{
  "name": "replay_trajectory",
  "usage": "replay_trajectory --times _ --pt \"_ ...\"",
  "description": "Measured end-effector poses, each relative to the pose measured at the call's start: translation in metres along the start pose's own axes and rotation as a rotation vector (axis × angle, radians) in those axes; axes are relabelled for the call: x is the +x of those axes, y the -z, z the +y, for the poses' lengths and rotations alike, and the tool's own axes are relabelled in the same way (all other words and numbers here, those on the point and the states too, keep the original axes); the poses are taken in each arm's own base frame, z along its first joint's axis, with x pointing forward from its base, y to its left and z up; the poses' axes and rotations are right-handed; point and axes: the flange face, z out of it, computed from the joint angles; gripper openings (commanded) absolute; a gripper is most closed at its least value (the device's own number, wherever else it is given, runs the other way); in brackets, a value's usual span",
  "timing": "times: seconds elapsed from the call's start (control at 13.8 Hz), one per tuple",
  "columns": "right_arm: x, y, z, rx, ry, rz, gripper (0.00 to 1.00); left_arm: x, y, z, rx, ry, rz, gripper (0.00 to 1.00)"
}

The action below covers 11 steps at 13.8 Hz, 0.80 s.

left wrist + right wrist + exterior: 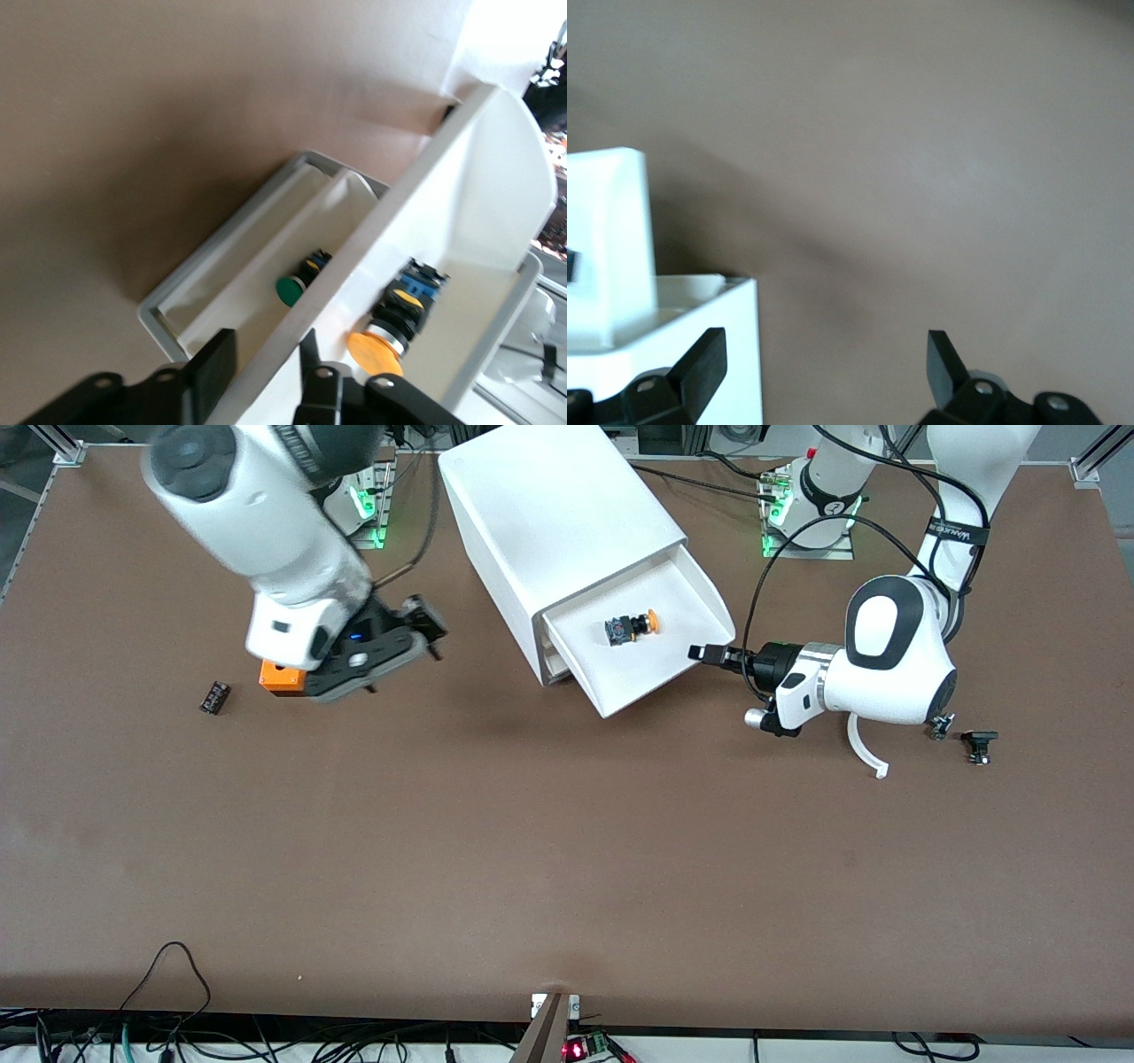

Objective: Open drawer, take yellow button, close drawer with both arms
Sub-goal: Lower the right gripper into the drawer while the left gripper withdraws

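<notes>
The drawer (660,669), the top one of the white cabinet (549,505), stands pulled out. The button (633,627), orange cap on a black body, lies on its side in it and also shows in the left wrist view (376,351). My left gripper (704,654) is at the drawer's front corner toward the left arm's end, its jaws opening to let go of the drawer's front wall (416,204). My right gripper (430,633) is open and empty over the table beside the cabinet, toward the right arm's end; in the right wrist view (824,363) a cabinet corner (673,328) shows beside one finger.
A bigger orange cube (282,677) lies under the right arm, with a small black part (214,697) beside it. Another black part (979,742) and a white hook (866,751) lie near the left arm. A green button (290,290) sits in a lower drawer.
</notes>
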Motion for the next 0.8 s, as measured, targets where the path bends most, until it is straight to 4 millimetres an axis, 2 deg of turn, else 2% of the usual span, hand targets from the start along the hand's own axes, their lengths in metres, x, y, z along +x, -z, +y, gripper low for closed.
replay_trajectory --times 0.15,0.29,0.44,0.51,0.65,0.8 --pt "0.019 -0.006 -0.058 0.017 0.112 0.022 1.0 0.001 0.004 -0.004 0.012 -0.001 0.015 1.0" --pt "0.031 -0.02 -0.106 0.031 0.234 0.03 1.0 0.003 0.015 0.001 0.021 -0.018 0.062 1.0" --pt "0.037 -0.036 -0.151 0.044 0.334 0.032 1.0 0.003 0.042 0.006 0.052 -0.037 0.156 1.0" --pt "0.038 -0.044 -0.172 0.05 0.372 0.037 1.0 0.0 0.07 0.002 0.062 -0.033 0.223 1.0" --pt "0.036 -0.059 -0.208 0.049 0.471 0.06 1.0 -0.015 0.143 -0.019 0.057 0.004 0.372 1.0" --pt "0.031 -0.078 -0.24 0.031 0.552 0.069 1.0 -0.037 0.197 -0.038 0.047 0.031 0.472 1.0"
